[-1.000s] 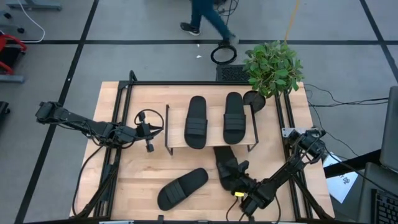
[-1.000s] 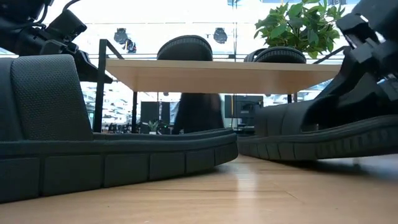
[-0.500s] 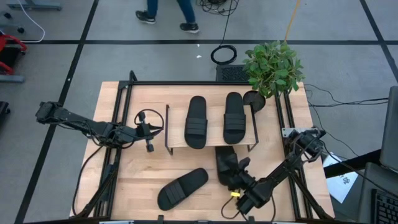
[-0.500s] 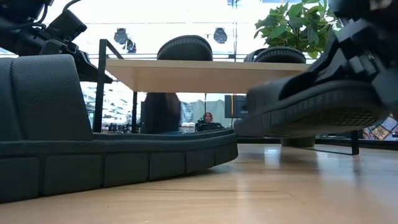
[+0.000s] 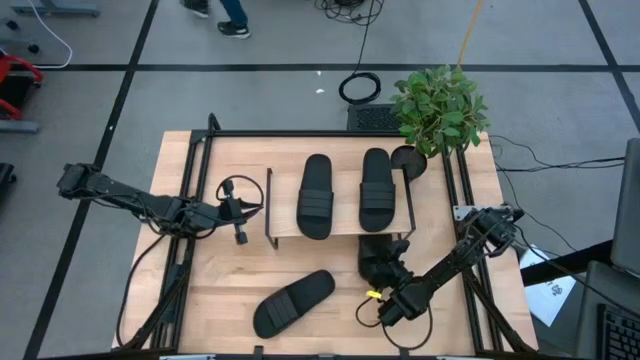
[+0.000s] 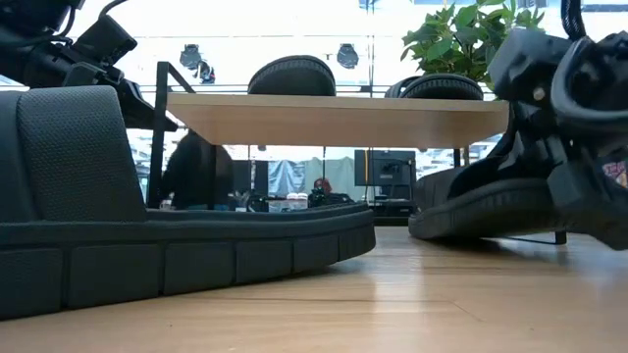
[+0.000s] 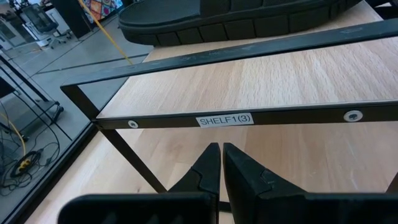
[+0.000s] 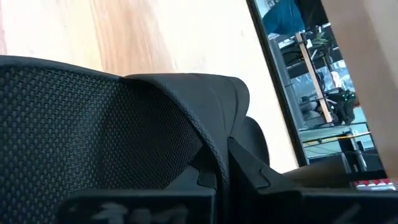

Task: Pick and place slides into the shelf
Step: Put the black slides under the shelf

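Two black slides (image 5: 316, 195) (image 5: 377, 188) lie side by side on the shelf's top board (image 5: 340, 228). Another slide (image 5: 293, 302) rests sole-down on the table near the front edge and fills the left of the low view (image 6: 147, 235). My right gripper (image 5: 386, 276) is shut on one more slide (image 5: 376, 258), whose far end reaches under the top board (image 6: 334, 118). My left gripper (image 5: 250, 208) hangs shut and empty beside the shelf's left end, its fingers (image 7: 217, 165) facing the black frame bar. My right gripper pinches the slide's wide strap at its edge (image 8: 214, 146) between two fingers, one against the mesh lining inside and one outside. The fingers slant down from the table's near right side. The slide (image 6: 481, 201) sits low and almost level; whether its sole touches the table, I cannot tell.
A potted plant (image 5: 438, 108) stands at the table's far right corner, just beyond the shelf. The shelf's thin black legs (image 5: 268, 210) (image 5: 409, 208) flank the space under the board. A person walks on the floor (image 5: 215, 12) behind the table.
My right gripper has moved toward the table's far edge and a little right, rolling its wrist. The held slide rose and tipped, then came down nearly level, turned straighter, its far end now under the shelf's board. The person behind has walked leftward.
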You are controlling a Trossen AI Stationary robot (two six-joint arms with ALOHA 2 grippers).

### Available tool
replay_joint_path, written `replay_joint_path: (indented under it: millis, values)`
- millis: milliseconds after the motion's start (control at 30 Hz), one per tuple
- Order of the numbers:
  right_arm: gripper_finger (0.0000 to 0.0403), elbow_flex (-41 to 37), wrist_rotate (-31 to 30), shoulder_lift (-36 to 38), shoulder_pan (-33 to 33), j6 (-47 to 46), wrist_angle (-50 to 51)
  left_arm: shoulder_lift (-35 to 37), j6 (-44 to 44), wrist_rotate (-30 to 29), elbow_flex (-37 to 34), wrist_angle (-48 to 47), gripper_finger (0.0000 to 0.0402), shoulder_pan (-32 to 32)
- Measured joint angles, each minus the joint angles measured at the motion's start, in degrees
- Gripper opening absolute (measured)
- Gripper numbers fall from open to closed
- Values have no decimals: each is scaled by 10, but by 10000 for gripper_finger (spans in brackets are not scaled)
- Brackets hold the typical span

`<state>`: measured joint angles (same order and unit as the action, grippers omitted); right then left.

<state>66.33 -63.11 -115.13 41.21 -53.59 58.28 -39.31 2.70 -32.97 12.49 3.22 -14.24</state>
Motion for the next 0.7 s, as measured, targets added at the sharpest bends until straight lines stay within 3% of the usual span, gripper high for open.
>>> replay_joint_path:
  millis: [133,267,367,700]
  values:
    - [1,-8,6,0,0,6,-24,0,0,0,0,0,21,0]
    - [19,-8,65,1,0,9,-36,0,-2,0,0,0,21,0]
    - [60,-8,104,2,0,19,-57,0,-2,0,0,0,21,0]
    - [214,8,111,5,9,22,-65,0,-3,0,0,0,21,0]
